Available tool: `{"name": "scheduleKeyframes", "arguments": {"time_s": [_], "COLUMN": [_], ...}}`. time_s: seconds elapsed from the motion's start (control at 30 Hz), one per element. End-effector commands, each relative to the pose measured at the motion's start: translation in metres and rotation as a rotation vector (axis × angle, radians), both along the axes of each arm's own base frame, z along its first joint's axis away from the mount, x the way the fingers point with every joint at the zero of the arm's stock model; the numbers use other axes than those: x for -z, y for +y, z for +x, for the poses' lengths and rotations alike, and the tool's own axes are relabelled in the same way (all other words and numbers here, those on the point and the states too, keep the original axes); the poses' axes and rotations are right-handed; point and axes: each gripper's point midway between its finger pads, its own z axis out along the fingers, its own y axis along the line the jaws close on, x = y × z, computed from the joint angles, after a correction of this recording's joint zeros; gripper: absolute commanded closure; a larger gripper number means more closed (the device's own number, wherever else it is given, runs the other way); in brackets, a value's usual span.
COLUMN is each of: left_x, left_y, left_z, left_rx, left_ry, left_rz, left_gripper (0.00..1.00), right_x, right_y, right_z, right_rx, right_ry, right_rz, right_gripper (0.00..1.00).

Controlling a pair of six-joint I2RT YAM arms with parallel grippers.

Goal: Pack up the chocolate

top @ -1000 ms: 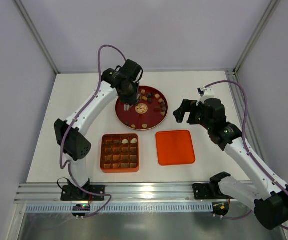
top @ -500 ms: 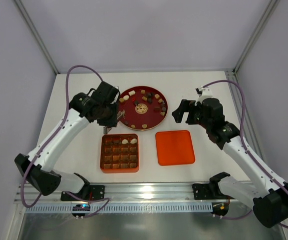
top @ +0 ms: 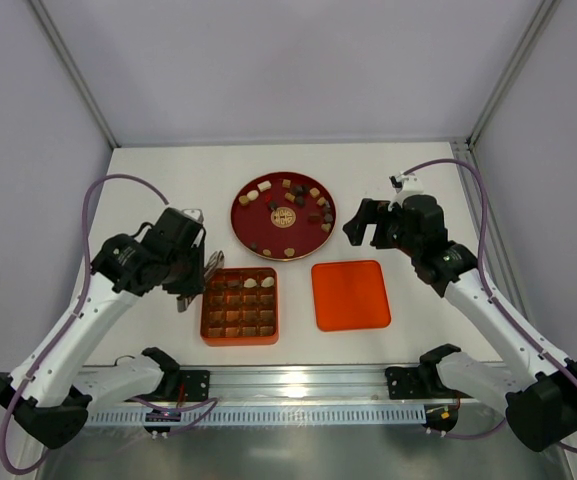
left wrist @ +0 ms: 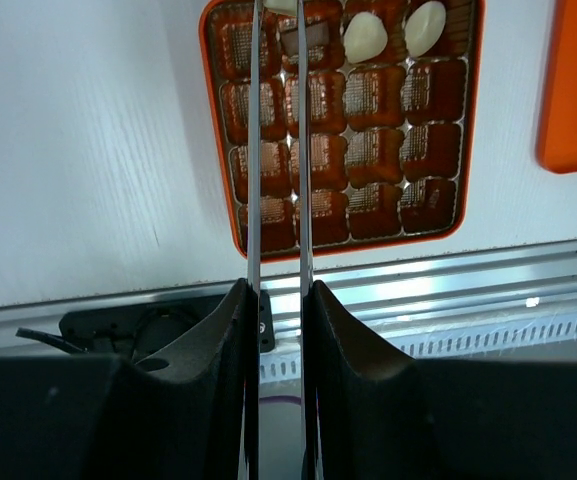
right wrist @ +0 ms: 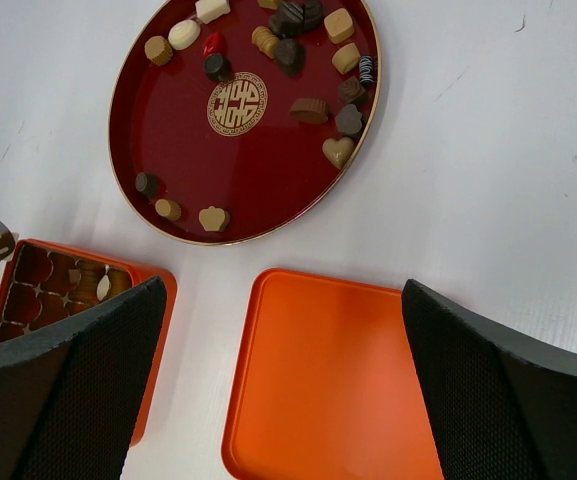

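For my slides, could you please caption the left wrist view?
Left gripper poised at the orange gridded box, cream chocolates already in its cells.

The chocolate [right wrist: 308, 108] lies mostly loose, as dark brown, light brown and cream-white bites scattered on a round red plate [right wrist: 268, 170] toward the middle of the desk's far edge. A few more, among them two cream-white pieces [left wrist: 365, 37], sit in the far row of an orange gridded box [top: 240, 340] closer to the near edge.

On my desk [top: 148, 190], the box [top: 205, 322] sits nearest me. The lid [top: 350, 295] lies just right of the box, apart from it. The plate [top: 258, 215] lies behind the box, slightly right. Chocolates [right wrist: 310, 108] lie on the plate, and a few sit in the box's far row.
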Motion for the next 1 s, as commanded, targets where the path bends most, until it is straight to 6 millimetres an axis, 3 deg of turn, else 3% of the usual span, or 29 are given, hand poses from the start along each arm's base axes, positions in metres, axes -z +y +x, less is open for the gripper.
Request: {"name": "scheduleKeyframes", "arguments": {"time_s": [0.0,0.47,0.97], "left_x": [0.008,0.027,0.028], "left_y": [0.012,0.015,0.013], "left_z": [-0.013,-0.018,-0.009], "left_rx": [-0.053,-0.079,-0.078], "left_ry": [0.017,0.039,0.022], "left_rz": [0.005,0.011,0.027], "left_gripper": [0.76,0.74,0.69], "right_x": [-0.023,-0.021,-0.022], "right_y": [0.006,0.005,0.005], "right_z": [0.008,0.006,0.005], "right_rx": [-0.011,-0.008,-0.006], "right_ry": [-0.068,-0.068,-0.068], "right_rz": [0.032,0.028,0.031], "right_gripper": [0.00,0.00,0.00]}}
